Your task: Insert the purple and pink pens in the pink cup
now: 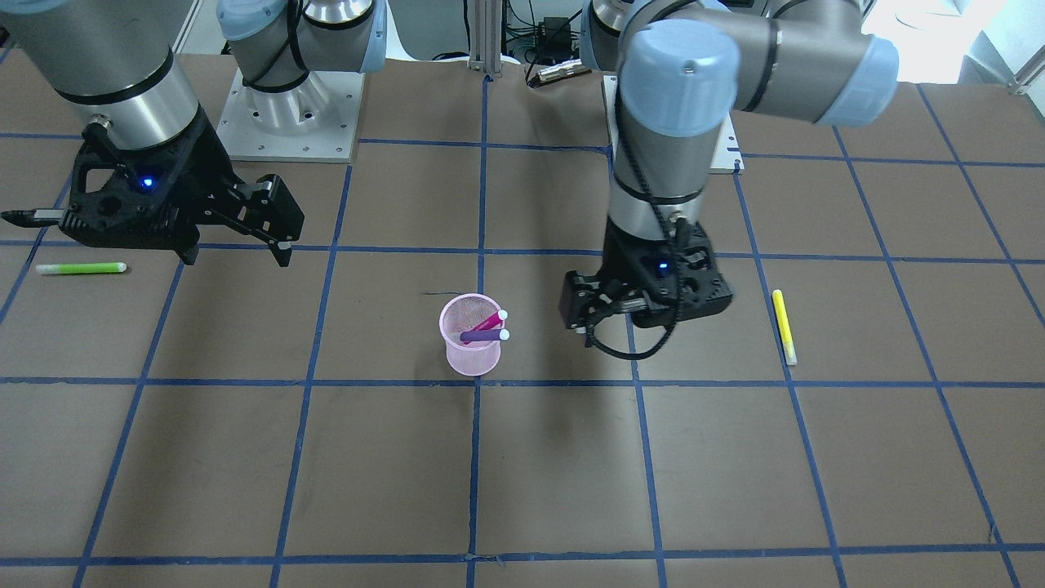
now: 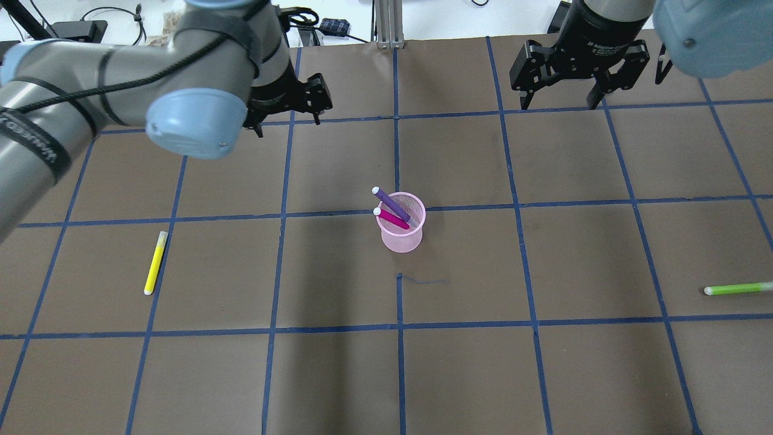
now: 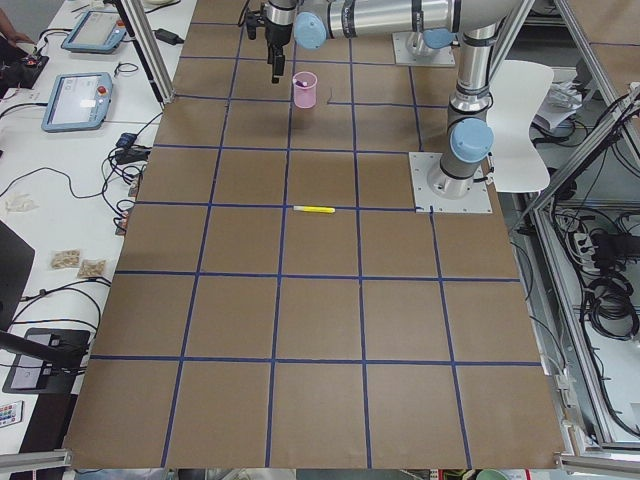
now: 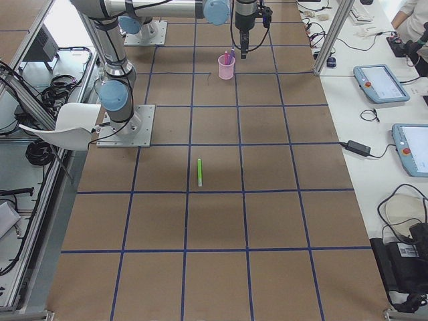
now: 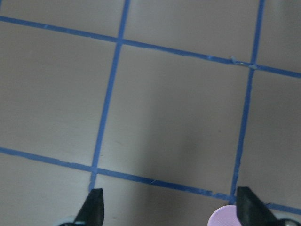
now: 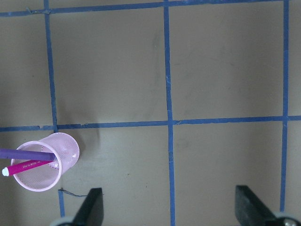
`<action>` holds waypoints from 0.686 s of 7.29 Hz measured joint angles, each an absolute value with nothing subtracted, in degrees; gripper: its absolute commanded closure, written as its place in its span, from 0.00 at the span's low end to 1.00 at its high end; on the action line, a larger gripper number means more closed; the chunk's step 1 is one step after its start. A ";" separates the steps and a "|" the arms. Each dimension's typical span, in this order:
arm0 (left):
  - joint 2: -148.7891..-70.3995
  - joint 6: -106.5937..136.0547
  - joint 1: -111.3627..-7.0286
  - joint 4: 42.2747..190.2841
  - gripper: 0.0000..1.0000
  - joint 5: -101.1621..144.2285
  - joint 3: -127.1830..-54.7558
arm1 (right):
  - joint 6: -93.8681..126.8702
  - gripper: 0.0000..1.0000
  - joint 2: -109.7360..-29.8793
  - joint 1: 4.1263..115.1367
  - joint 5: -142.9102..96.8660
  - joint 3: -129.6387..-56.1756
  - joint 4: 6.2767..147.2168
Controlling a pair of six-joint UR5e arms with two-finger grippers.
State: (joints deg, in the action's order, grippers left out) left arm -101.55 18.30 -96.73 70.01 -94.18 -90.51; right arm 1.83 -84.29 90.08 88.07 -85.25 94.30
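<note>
The pink mesh cup [image 1: 471, 355] stands upright near the table's middle and also shows in the overhead view [image 2: 401, 238]. The purple pen [image 2: 391, 204] and the pink pen [image 2: 391, 219] both stand slanted inside it, white caps up. In the right wrist view the cup [image 6: 66, 146] holds both pens [image 6: 26, 154]. My left gripper [image 1: 620, 327] is open and empty, hovering beside the cup; the cup's rim [image 5: 223, 217] shows by its right finger. My right gripper [image 2: 558, 103] is open and empty, well away from the cup on the far side.
A yellow pen [image 2: 155, 263] lies on the table on my left side. A green pen [image 2: 737, 289] lies on my right side. Blue tape lines grid the brown table. The arm base plates [image 1: 294, 114] sit at the robot's edge.
</note>
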 measured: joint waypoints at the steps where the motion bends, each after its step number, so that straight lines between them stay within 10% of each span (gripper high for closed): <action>1: -99.70 11.69 -92.40 74.81 0.00 -93.36 -90.18 | 1.60 0.00 -84.29 90.01 88.00 -85.24 94.30; 5: -90.68 -6.27 -86.55 88.45 0.00 -88.92 -91.78 | 1.67 0.00 -84.33 90.21 88.40 -85.13 95.05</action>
